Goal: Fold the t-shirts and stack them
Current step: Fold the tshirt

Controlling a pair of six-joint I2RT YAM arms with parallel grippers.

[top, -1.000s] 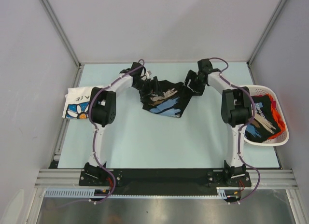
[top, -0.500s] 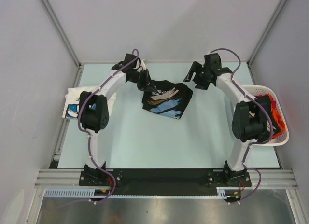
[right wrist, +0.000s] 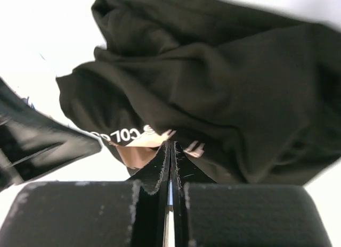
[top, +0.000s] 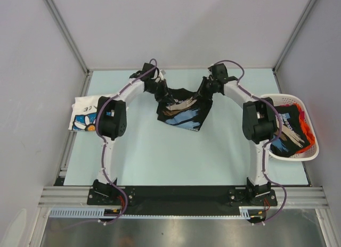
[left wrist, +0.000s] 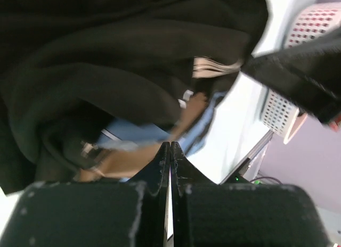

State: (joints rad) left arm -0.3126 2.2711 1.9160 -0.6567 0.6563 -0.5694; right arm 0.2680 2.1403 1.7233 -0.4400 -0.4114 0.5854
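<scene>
Left gripper (top: pixel 161 90) and right gripper (top: pixel 204 91) sit at the two far corners of a black printed t-shirt (top: pixel 184 111), which lies crumpled on the pale table (top: pixel 160 151) between the arms. Both wrist views show the fingers (left wrist: pixel 154 167) pressed tightly together against the shirt's edge, but whether any cloth is caught between them cannot be told. A white t-shirt with a blue flower (top: pixel 82 118) lies at the table's left edge, well apart. At the right edge a white basket (top: pixel 314 146) holds more shirts (top: pixel 290 132), dark printed and orange.
</scene>
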